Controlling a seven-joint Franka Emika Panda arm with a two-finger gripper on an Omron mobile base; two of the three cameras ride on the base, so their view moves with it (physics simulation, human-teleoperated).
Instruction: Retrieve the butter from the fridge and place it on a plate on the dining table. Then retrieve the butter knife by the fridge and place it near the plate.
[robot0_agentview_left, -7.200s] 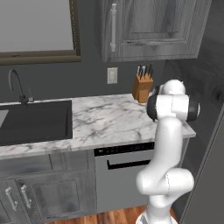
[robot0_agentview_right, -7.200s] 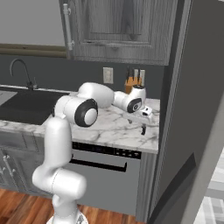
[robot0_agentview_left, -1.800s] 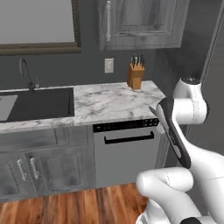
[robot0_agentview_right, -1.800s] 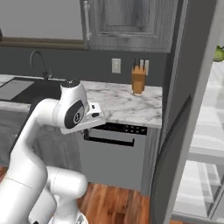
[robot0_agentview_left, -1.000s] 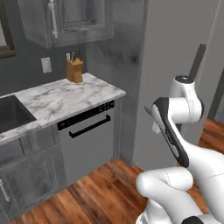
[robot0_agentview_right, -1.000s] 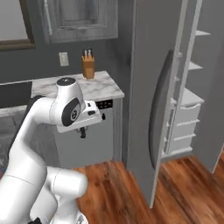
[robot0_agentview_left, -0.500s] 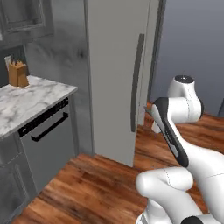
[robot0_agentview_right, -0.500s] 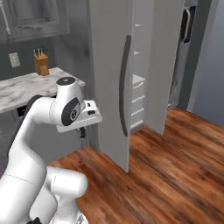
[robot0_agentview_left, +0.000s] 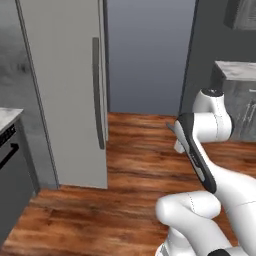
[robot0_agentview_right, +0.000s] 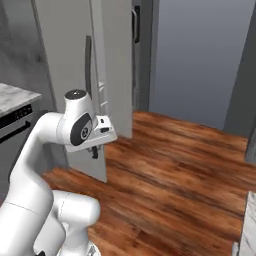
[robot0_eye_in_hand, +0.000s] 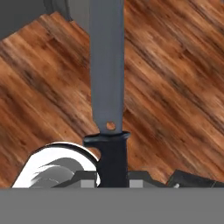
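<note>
Butter knife (robot0_eye_in_hand: 107, 83) clamped by its black handle in the hand (robot0_agentview_right: 94, 150), blade out over wood floor (robot0_agentview_right: 175, 170) beside the fridge (robot0_agentview_left: 65, 90). Risk: blade slipping or clipping the tabletop edge on approach.

grey-bladed, black-handled butter knife (robot0_eye_in_hand: 107, 87) over reddish-brown wood-grain floor (robot0_eye_in_hand: 175, 87).

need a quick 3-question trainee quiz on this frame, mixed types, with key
1. True or false: the gripper is shut on the butter knife.
2. In the hand view, what lies beyond the blade? A) marble top B) wooden floor C) plate
3. Fill in: the knife's handle is ___.
Key: 1 true; 2 B; 3 black.
</note>
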